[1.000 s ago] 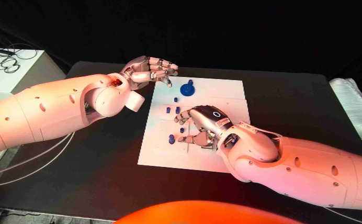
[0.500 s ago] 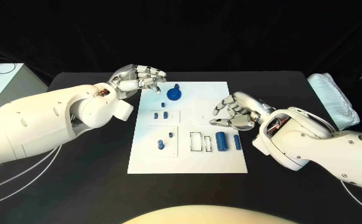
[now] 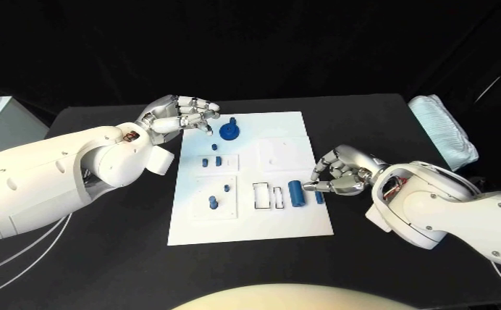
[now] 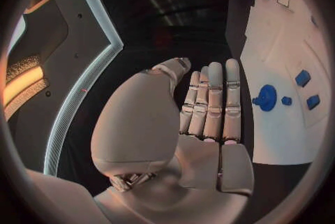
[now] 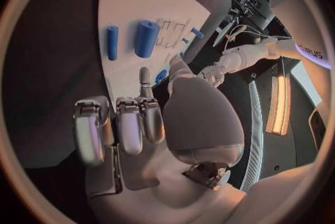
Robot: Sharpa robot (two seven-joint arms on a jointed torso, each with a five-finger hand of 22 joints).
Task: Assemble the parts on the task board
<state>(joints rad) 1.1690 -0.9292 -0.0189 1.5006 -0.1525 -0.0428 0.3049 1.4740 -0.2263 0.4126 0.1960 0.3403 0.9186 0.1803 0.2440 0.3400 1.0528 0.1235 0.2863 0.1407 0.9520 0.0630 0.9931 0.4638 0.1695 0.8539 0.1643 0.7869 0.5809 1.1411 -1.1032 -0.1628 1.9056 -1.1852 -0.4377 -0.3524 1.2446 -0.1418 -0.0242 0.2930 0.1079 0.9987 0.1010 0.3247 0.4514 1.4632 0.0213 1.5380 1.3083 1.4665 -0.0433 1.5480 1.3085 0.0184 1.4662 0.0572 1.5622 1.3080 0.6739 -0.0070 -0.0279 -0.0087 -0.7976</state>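
In the head view, a blue cylinder [image 3: 297, 193] lies on the white task board [image 3: 261, 223], long axis toward the far edge, the empty curled right hand [image 3: 340, 172] beside it; the left wrist view shows the left hand [image 4: 202, 123] flat, released, fingers straight

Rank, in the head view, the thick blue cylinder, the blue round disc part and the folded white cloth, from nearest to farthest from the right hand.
1. The thick blue cylinder, on the task board just beside the right hand.
2. The folded white cloth, at the table's right edge.
3. The blue round disc part, at the board's far end, near the left hand.
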